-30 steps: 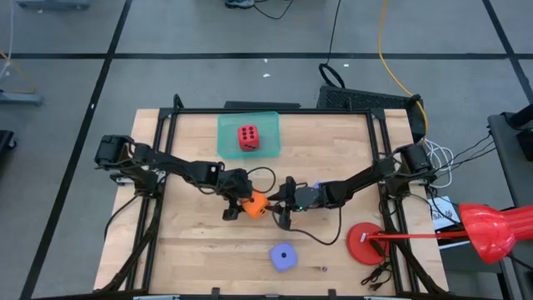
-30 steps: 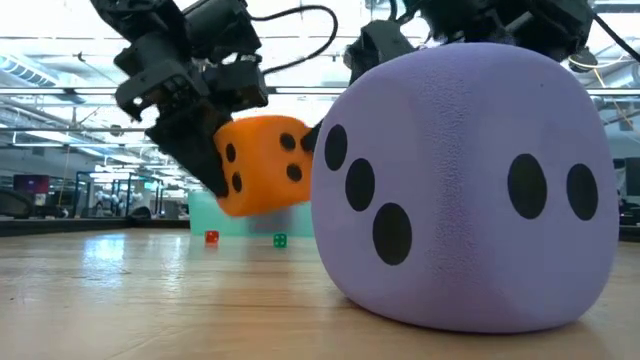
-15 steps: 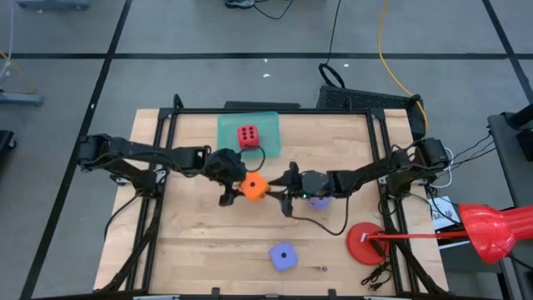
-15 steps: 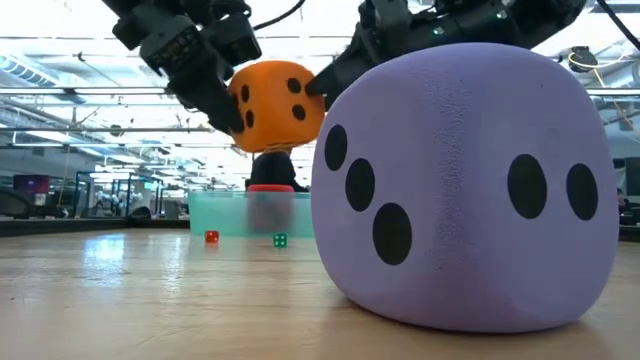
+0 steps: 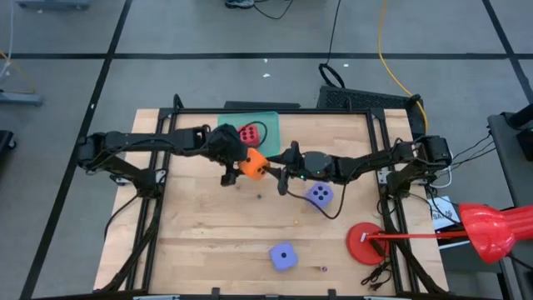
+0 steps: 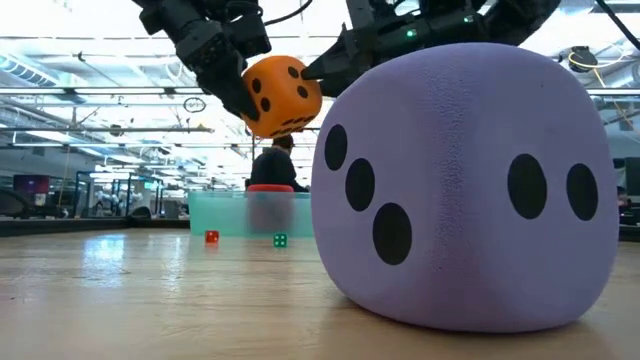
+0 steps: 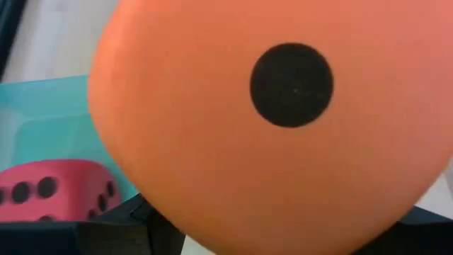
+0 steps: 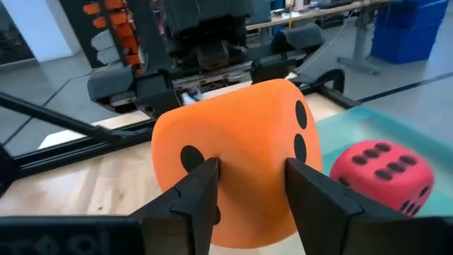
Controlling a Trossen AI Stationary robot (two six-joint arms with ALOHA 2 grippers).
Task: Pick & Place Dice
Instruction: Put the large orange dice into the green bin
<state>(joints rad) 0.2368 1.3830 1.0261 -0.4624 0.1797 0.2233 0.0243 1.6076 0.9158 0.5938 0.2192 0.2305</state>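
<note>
The orange die (image 5: 253,166) is up in the air just off the near edge of the teal tray (image 5: 229,133), and my left gripper (image 5: 241,167) is shut on it. The red die (image 5: 247,135) rests on that tray. My right gripper (image 5: 281,173) is open on the die's right side, with its fingertips (image 8: 209,173) in front of the orange die (image 8: 241,156). One purple-blue die (image 5: 319,194) sits on the table under the right arm. The other purple-blue die (image 5: 283,256) is by the near edge and looms large in the low view (image 6: 470,180). My left gripper holds the orange die (image 6: 283,95) from the table's left, its fingers (image 6: 228,75) on the die's left side. The die fills the left wrist view (image 7: 283,142) and hides where the pads meet it. It is lifted clear of the table. My right gripper reaches level from the table's right; I cannot tell whether its fingertips touch the die.
A red round base with a long red handle (image 5: 364,242) lies at the right near corner. Two tiny dice, red (image 6: 211,237) and green (image 6: 279,239), lie on the wood in front of the tray (image 6: 215,212). Black frame rails run along the table's left and right sides.
My left gripper has carried the orange die up and toward the far edge, close to the tray, and the die has turned in the hold. My right gripper has followed toward the far edge, uncovering the purple-blue die beneath its arm.
</note>
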